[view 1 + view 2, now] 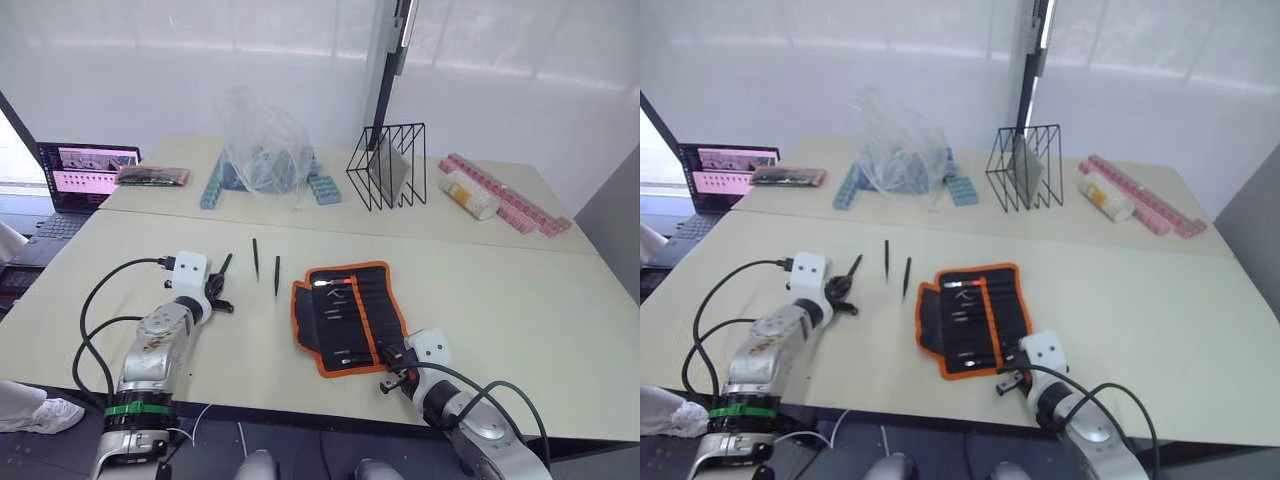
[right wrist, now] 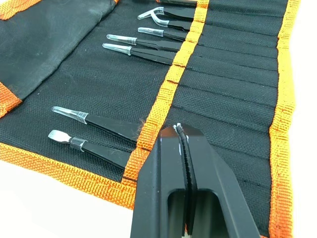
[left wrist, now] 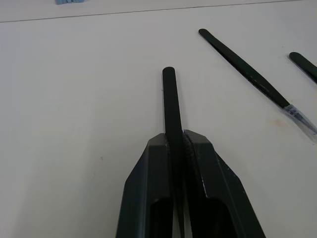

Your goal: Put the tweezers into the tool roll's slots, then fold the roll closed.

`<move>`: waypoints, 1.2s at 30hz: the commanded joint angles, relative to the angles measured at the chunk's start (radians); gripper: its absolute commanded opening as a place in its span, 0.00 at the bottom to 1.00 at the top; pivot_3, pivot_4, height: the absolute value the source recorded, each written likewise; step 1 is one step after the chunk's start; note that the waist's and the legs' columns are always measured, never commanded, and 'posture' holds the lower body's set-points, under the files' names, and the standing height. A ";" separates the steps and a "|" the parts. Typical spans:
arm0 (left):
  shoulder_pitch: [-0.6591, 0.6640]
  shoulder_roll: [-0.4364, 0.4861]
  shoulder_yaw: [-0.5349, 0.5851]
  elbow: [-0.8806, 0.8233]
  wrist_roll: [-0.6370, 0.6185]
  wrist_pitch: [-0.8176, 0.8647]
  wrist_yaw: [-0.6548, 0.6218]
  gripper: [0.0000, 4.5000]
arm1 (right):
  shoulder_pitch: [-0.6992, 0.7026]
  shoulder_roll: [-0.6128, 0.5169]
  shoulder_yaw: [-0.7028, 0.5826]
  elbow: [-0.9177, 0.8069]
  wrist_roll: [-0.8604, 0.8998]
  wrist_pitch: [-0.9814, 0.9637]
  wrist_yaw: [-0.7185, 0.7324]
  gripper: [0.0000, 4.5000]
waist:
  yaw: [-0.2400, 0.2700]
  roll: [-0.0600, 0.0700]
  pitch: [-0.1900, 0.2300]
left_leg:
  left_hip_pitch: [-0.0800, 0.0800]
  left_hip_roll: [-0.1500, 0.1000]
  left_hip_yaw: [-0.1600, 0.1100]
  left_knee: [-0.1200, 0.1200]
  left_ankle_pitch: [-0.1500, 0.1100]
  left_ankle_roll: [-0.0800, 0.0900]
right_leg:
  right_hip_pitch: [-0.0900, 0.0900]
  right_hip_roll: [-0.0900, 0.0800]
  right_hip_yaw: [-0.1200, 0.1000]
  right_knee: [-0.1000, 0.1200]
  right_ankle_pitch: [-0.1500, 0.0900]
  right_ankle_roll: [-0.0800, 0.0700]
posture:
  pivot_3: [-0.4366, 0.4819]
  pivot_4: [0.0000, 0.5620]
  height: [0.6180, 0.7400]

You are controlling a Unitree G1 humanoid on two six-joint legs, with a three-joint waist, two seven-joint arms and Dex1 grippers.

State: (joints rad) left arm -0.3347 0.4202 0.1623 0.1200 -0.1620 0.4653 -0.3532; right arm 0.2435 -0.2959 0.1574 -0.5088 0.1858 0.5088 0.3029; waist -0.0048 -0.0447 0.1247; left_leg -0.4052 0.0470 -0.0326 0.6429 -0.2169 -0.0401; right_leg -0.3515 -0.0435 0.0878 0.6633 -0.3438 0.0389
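The tool roll (image 1: 350, 316) lies open on the table, black with orange binding. Several of its slots (image 2: 233, 74) hold tweezers with clear-capped tips (image 2: 126, 47). My right gripper (image 2: 181, 131) is shut with nothing between its fingers. Its tips rest on the roll's orange middle band near the roll's front edge (image 1: 392, 366). Left of the roll, my left gripper (image 3: 176, 143) is shut on one black tweezers (image 3: 171, 99), held low over the table (image 1: 224, 268). Two more tweezers (image 1: 255, 257) (image 1: 277, 275) lie loose between that gripper and the roll.
At the back stand a laptop (image 1: 85, 172), a black-orange packet (image 1: 152, 176), a clear plastic bag over blue blocks (image 1: 265, 150), a black wire rack (image 1: 388, 165) and pink blocks (image 1: 510, 200). Black cables (image 1: 100, 300) loop beside my left arm.
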 commanded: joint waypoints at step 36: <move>-0.365 0.210 -0.700 -0.257 0.040 0.271 -0.659 0.01 | 0.101 0.037 0.044 0.118 -0.020 -0.028 -0.036 0.00 | -0.011 0.007 0.010 | -0.001 0.001 0.002 0.000 0.000 0.000 | -0.002 0.003 0.003 -0.001 -0.001 0.001 | 0.48 0.27 0.71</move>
State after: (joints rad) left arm -0.6783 0.6330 -0.5255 -0.1346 -0.1417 0.7410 -0.9975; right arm 0.2853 -0.2483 0.1716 -0.4997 0.1935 0.4211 0.2739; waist -0.0155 -0.0373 0.1343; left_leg -0.4062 0.0477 -0.0303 0.6427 -0.2169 -0.0398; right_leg -0.3532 -0.0408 0.0906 0.6627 -0.3446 0.0399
